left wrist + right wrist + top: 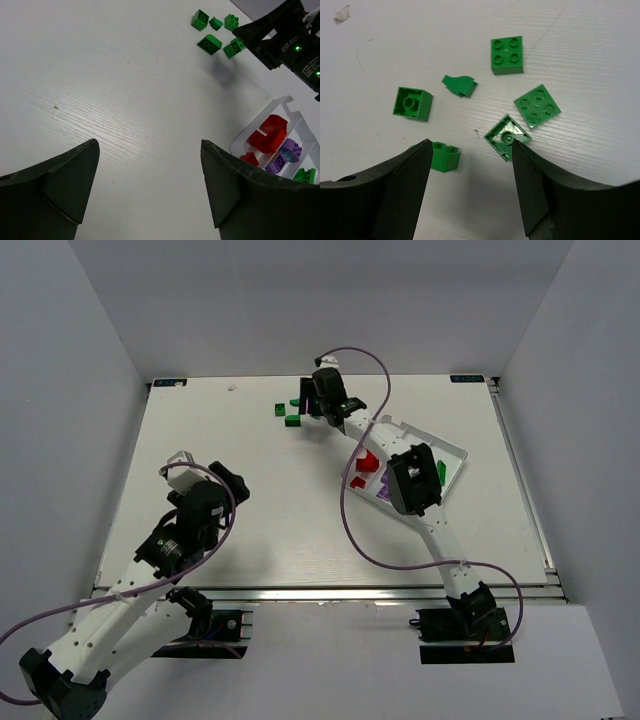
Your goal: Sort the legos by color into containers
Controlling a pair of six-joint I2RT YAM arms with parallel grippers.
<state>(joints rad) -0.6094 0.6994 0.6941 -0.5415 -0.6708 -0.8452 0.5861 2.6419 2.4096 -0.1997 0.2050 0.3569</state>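
Several green legos (507,55) lie loose on the table at the far middle (293,421). Two of them are upside down (506,137). My right gripper (470,145) hangs open just above them with green bricks in view between its fingers. Its right fingertip sits at the upturned brick, and another green brick (445,156) lies by its left finger. In the top view that gripper (325,405) is beside the group. The white tray (452,448) holds red legos (270,134), purple ones (290,149) and a green one (305,175) in separate compartments. My left gripper (149,142) is open and empty, far to the left (200,472).
The right arm (413,480) stretches over the tray and hides part of it. Its cable (350,510) loops over the table in front of the tray. Grey walls close in the table on three sides.
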